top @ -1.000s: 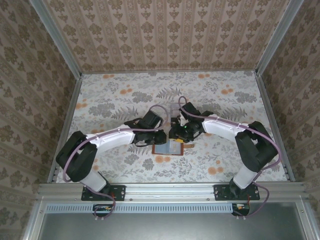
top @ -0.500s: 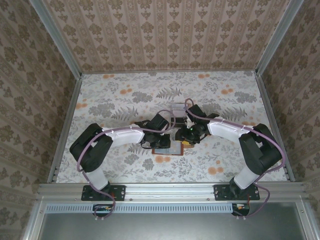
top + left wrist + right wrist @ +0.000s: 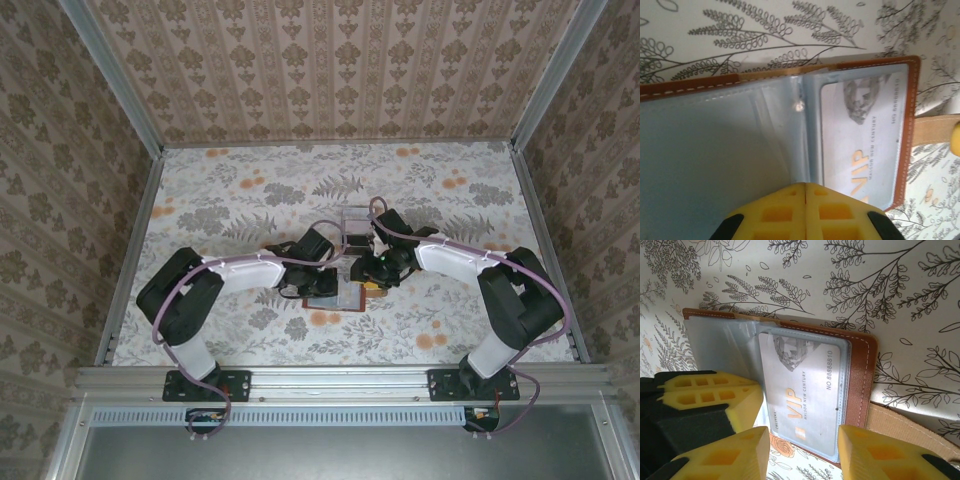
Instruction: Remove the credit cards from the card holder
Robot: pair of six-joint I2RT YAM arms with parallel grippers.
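My left gripper (image 3: 805, 186), pads pressed together, seems to pin the open card holder (image 3: 715, 145) flat at the middle of the surface (image 3: 900, 300). That lets my right gripper (image 3: 802, 437), partly open, straddle the credit card (image 3: 805, 380) tucked inside.

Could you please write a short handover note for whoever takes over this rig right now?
Left hand: shut, pads together, apparently pinning the open card holder near its fold.
Right hand: open, a finger on either side of the credit card's near end, not gripping it.
Things: the holder lies open on the floral table; the VIP card sits in the clear pocket on the strap side.
Done: holder opened and held down.
Left: pull this card out. No card is seen outside the holder, and I cannot tell what the other sleeves contain.
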